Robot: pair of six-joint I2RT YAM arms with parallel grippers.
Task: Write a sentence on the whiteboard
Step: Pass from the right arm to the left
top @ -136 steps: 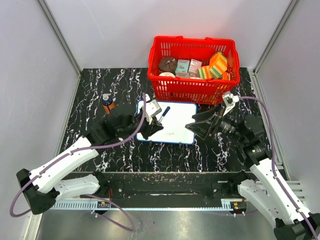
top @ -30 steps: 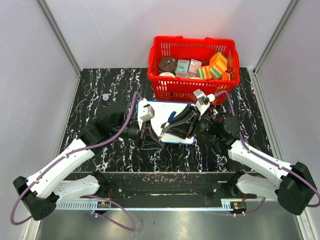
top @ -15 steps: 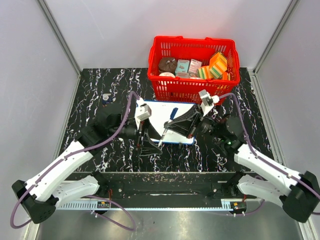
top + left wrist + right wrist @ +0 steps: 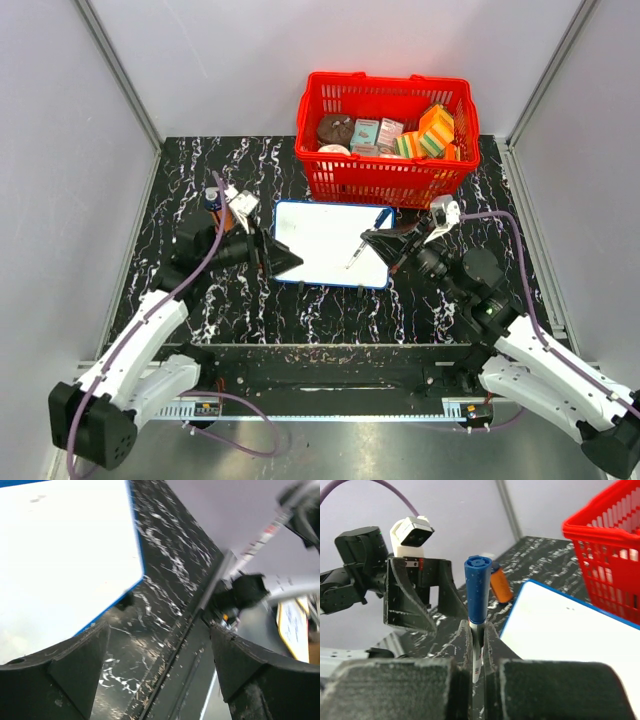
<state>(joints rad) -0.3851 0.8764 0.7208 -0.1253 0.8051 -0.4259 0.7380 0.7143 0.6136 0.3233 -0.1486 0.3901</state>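
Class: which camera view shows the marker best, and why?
The right wrist view: the marker stands large and sharp, clamped in the right end effector. The top external view shows it small and thin over the whiteboard; the left wrist view misses it.

A black counter (image 4: 200,170) veined with white carries a red basket (image 4: 386,77) at its back edge, right of centre. From above, the basket holds a brown round thing (image 4: 335,128) at the left, with a white round thing (image 4: 334,150) just in front of it. Two small boxes (image 4: 377,131) sit side by side in the middle, and a stack of orange, green and yellow sponges (image 4: 432,132) leans at the right. The right wrist view shows the basket's open lattice wall (image 4: 605,555). A small orange bottle (image 4: 214,203) with a dark blue top stands on the counter's left half, well apart from the basket. Plain grey walls (image 4: 60,150) close in the counter on three sides, with metal posts (image 4: 118,75) at the back corners.
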